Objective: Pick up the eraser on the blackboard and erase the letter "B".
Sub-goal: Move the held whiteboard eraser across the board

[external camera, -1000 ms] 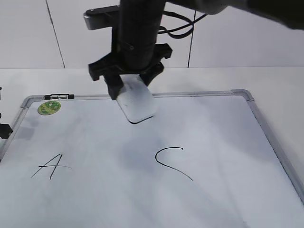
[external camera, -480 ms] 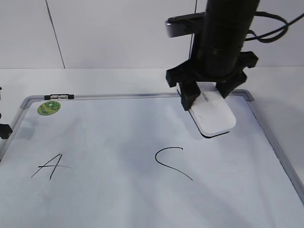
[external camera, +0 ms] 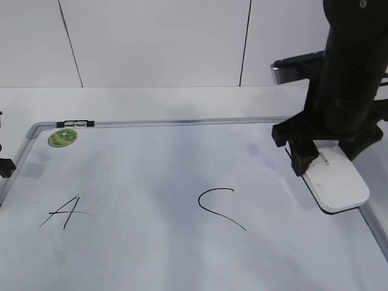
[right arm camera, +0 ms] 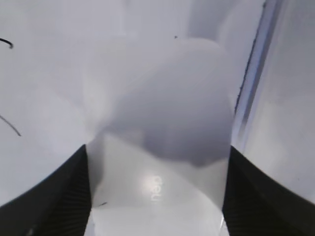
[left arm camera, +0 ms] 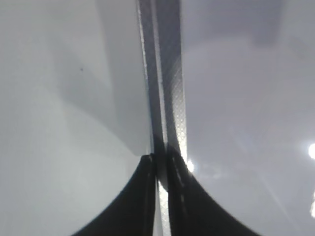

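Here, right claw [external camera: 327, 159] gripping eraser [external camera: 336, 182] by blackboard [external camera: 151, 182] edge, left claw [left arm camera: 158, 169] closed, wrist-only.

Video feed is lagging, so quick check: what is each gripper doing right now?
Left gripper: closed, holding nothing, over the blackboard frame.
Right gripper: closed on the eraser, near the board's right edge.

My right pincer [external camera: 320, 159] carries the eraser [external camera: 336, 182] from the blackboard's [external camera: 151, 182] 12 o'clock edge across to 3 o'clock, lower.
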